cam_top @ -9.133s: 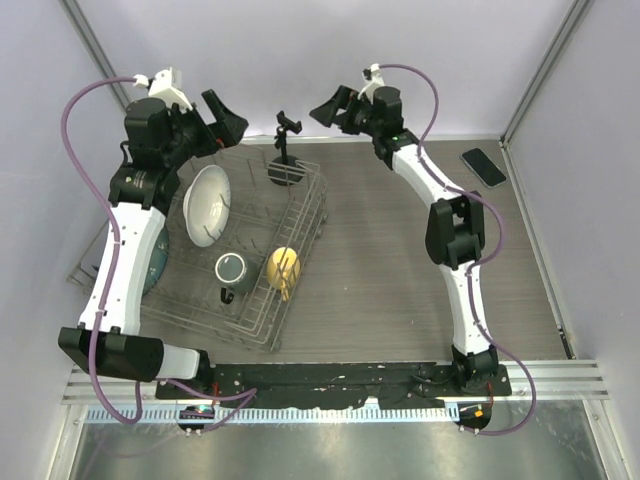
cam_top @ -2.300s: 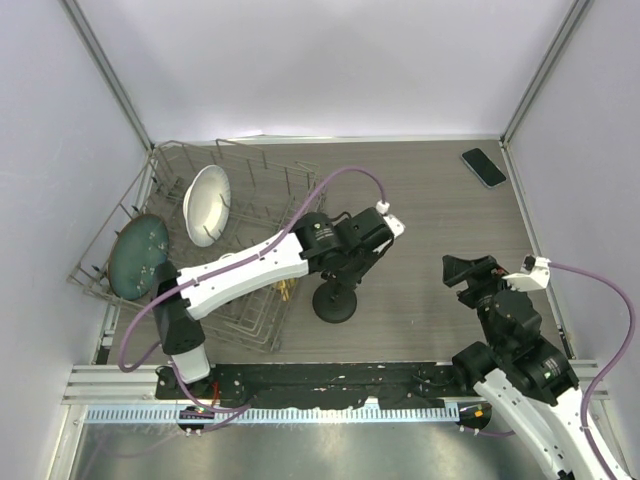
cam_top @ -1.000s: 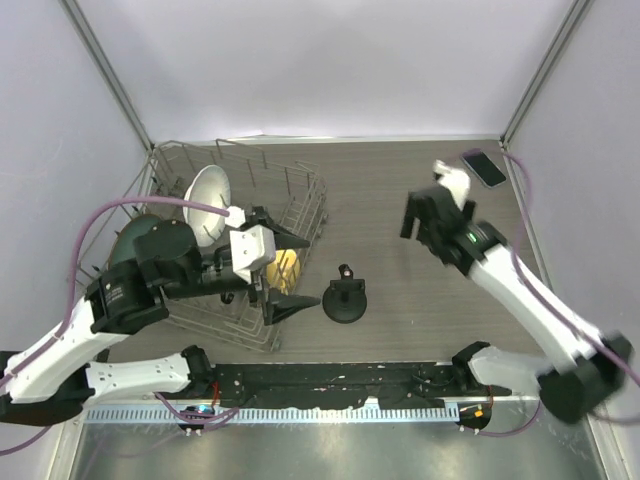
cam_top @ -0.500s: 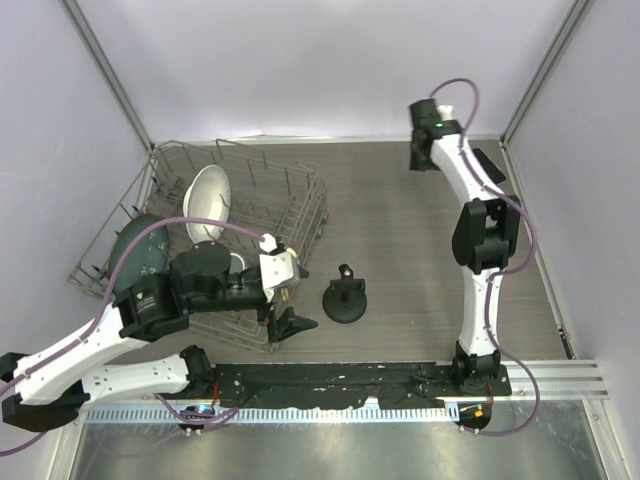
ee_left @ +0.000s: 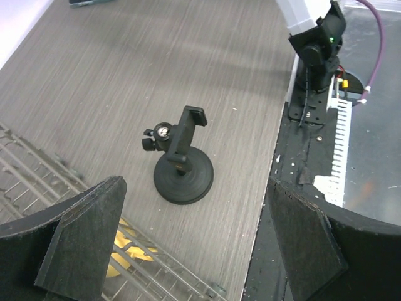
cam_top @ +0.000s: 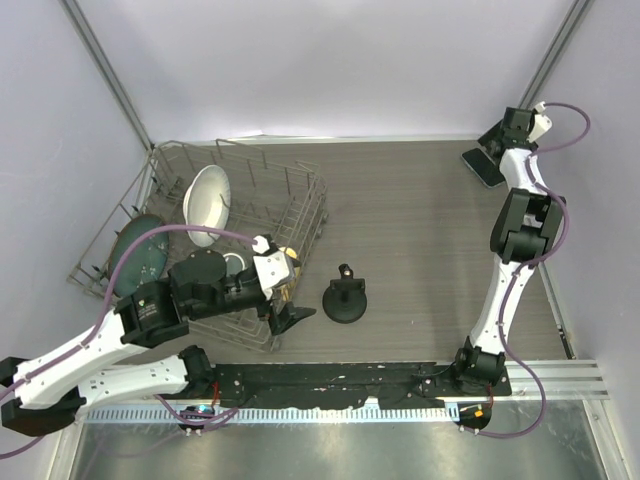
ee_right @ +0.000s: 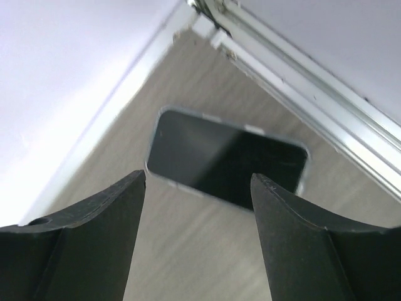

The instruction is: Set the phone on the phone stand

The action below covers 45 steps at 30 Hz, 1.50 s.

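Observation:
The phone [cam_top: 482,168] lies flat in the far right corner of the table, screen up. My right gripper [cam_top: 500,140] hangs just above it, open and empty. In the right wrist view the phone [ee_right: 227,157] lies beyond and between the two spread fingers [ee_right: 94,238], not touching them. The phone stand [cam_top: 345,300] stands upright at the table's middle front, its clamp empty. My left gripper [cam_top: 292,318] is open and empty just left of the stand. In the left wrist view the stand [ee_left: 183,166] sits ahead of the wide-open gripper [ee_left: 194,251].
A wire dish rack [cam_top: 300,215] fills the left side, holding a white bowl [cam_top: 207,205], a green plate [cam_top: 135,262] and a yellow object [cam_top: 285,268]. Walls and a metal rail [ee_right: 294,94] close in the phone's corner. The black base plate [ee_left: 313,157] runs along the near edge.
My right arm has swung from the back middle to the far right corner, over the phone. My left gripper has come forward from over the rack to beside the stand.

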Tool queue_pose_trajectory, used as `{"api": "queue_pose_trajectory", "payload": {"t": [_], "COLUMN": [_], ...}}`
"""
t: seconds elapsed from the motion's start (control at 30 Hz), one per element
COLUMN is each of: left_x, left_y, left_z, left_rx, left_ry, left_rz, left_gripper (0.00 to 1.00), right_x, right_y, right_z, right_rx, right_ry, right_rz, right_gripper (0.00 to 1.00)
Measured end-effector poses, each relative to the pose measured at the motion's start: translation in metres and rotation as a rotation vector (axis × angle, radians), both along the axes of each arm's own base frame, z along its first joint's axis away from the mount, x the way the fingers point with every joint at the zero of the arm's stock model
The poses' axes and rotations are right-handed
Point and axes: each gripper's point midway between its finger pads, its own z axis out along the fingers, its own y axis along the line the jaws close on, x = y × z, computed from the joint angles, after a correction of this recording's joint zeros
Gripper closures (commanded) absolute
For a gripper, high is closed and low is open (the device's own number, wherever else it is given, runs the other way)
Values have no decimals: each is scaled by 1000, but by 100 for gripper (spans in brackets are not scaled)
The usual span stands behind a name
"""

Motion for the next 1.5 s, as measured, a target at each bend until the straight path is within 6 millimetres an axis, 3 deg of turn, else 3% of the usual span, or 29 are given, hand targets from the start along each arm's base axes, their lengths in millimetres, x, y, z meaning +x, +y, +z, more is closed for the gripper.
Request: {"api": "queue_pose_trajectory", "payload": {"t": [0.17,0.27,0.37,0.47,0.9,1.0,1.23,1.5], "left_x": [9,13,18,22,26,26,24,21], "left_y": [3,6,7,8,8,8,7,8], "left_z": [-2,-3,-3,-2,-3,-3,-3,0], "left_rx": [-4,-11,-12,-13,-17,-19,-22,-36], "left_ry": [-16,-23,-26,-28,-17,-13,-5,0], "left_rz": [50,76,96,111,133,134,127,117], "left_gripper": [0,0,0,0,0,0,0,0], "right_x": [36,46,56,67,66,59,33,2], "right_y": [-24,-30,-37,-44,-39,-29,17,50], "right_z": [-19,-43,-64,-64,-69,-70,-70,-76], "right_rx": [83,122,150,175,229,273,427,346], "right_ry": [-130,-153,-170,-212,-199,-180,-68,115], "right_rz": [-77,-109,-142,-167,-153,-123,43,321], "right_gripper": [34,42,44,46,44,39,30,27]}}
